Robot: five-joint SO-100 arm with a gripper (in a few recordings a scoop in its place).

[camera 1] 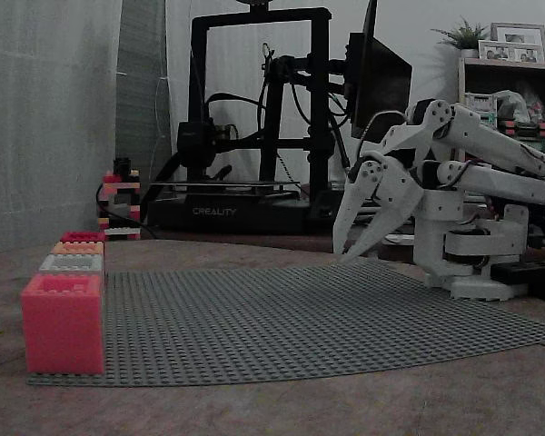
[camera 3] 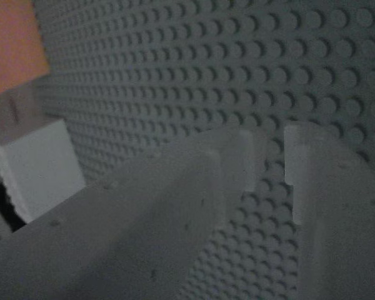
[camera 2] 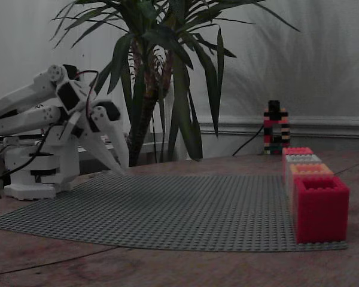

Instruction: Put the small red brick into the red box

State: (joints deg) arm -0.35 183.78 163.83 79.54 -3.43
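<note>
gripper (camera 1: 350, 254) hovering just above the grey baseplate (camera 1: 282, 318), fingers slightly spread, we are seeing nothing pinched | red box (camera 2: 321, 207) sitting at baseplate's far corner, well apart

Baseplate (camera 1: 282, 318) grey studded plastic, matt. Boxes (camera 2: 321, 206) moulded plastic bricks, slight sheen, studded rims. Arm (camera 1: 463, 182) white plastic, matt, kinda printed-looking. Table (camera 1: 254, 409) dull, rough-ish. Curtain (camera 1: 45, 109) at 9 o'clock, soft cloth.

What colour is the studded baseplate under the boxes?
Grey. The baseplate shows best in the wrist view, studs clearly visible.
</note>
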